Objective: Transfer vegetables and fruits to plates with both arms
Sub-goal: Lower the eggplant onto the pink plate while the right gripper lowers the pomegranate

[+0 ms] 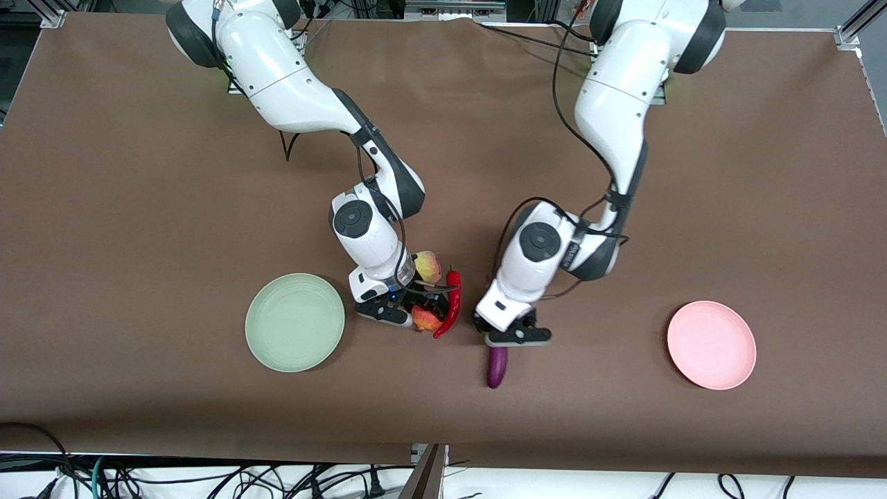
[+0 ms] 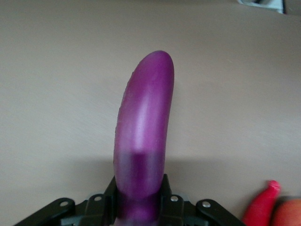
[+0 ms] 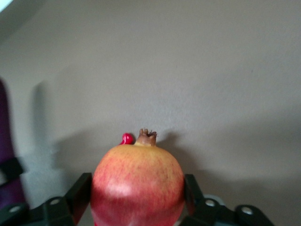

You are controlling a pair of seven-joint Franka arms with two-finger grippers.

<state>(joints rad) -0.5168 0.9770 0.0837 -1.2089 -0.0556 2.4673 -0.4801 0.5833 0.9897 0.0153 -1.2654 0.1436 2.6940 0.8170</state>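
Note:
My left gripper (image 1: 511, 337) is shut on the purple eggplant (image 1: 497, 366), which lies nearer the front camera than the gripper. In the left wrist view the eggplant (image 2: 143, 127) sits between the two fingers (image 2: 164, 187). My right gripper (image 1: 416, 313) is closing on the red-orange pomegranate (image 1: 427, 319). In the right wrist view the pomegranate (image 3: 137, 181) fills the gap between the fingers (image 3: 81, 190). The red chili (image 1: 452, 305) lies right beside the pomegranate. The peach (image 1: 427, 265) sits just farther from the front camera, against the right wrist. The mint green plate (image 1: 294, 322) and the pink plate (image 1: 712, 344) hold nothing.
The brown table (image 1: 138, 208) fills the view. The green plate lies toward the right arm's end and the pink plate toward the left arm's end. The two grippers are close together mid-table, with the chili between them.

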